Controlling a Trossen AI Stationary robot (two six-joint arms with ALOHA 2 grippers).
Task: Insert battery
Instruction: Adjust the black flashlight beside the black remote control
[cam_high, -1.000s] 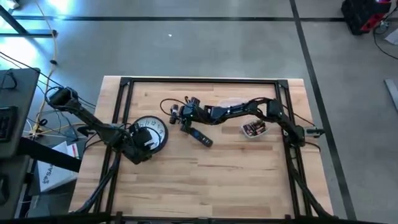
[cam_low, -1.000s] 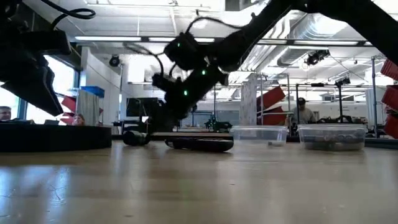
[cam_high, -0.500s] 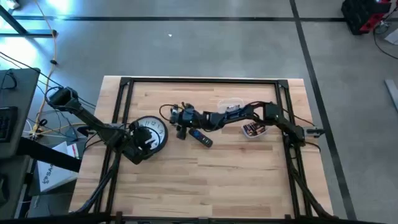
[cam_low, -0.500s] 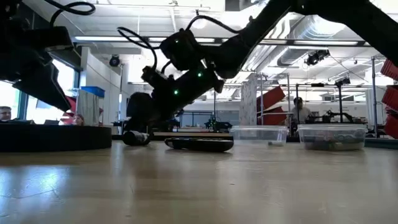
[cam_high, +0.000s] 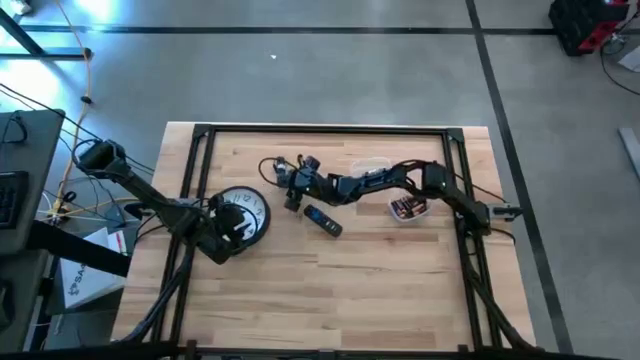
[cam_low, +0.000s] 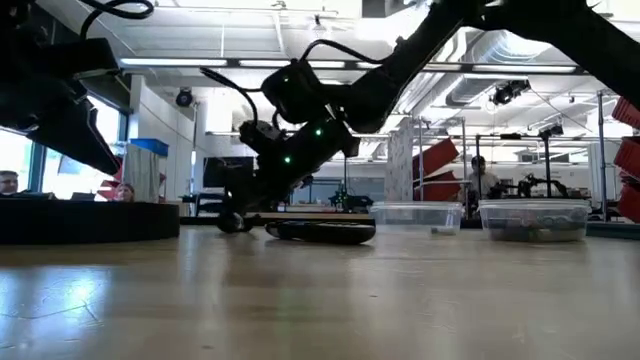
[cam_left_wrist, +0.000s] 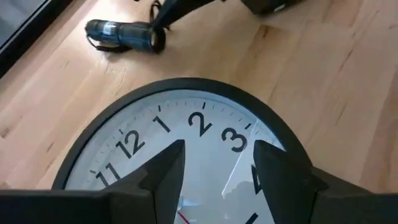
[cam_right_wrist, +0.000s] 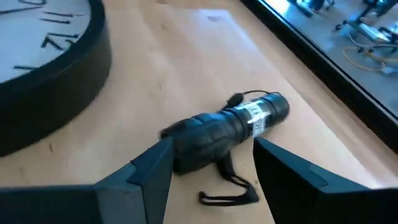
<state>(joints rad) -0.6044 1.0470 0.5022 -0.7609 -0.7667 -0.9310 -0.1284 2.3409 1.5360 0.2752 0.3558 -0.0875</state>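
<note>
1. A pale wooden table (cam_high: 330, 270) with a black frame stands on a grey concrete floor; the low view looks across it into a workshop with ceiling lights, ducts and people far off.
2. A round wall clock (cam_high: 247, 212) with a black rim and white face lies flat near the table's left side.
3. The left gripper (cam_left_wrist: 214, 180) hangs over the clock, its two dark fingers spread apart above the dial, near the numerals 2 and 3, holding nothing.
4. The right arm reaches from the right edge across the middle of the table; the right gripper (cam_right_wrist: 211, 165) is low over the wood, tilted downward, its fingers open.
5. A black flashlight (cam_right_wrist: 230, 127) lies on its side on the table just ahead of the right gripper's fingers, between them and the clock; a thin cord (cam_right_wrist: 227, 186) trails from it on the wood.
6. A black remote-like device (cam_high: 322, 220) lies on the table just beside the right gripper, on the side nearer the front edge.
7. Two clear plastic containers (cam_high: 405, 208) sit close together near the right arm; the nearer one holds small dark items, too small to tell whether they are batteries.
</note>
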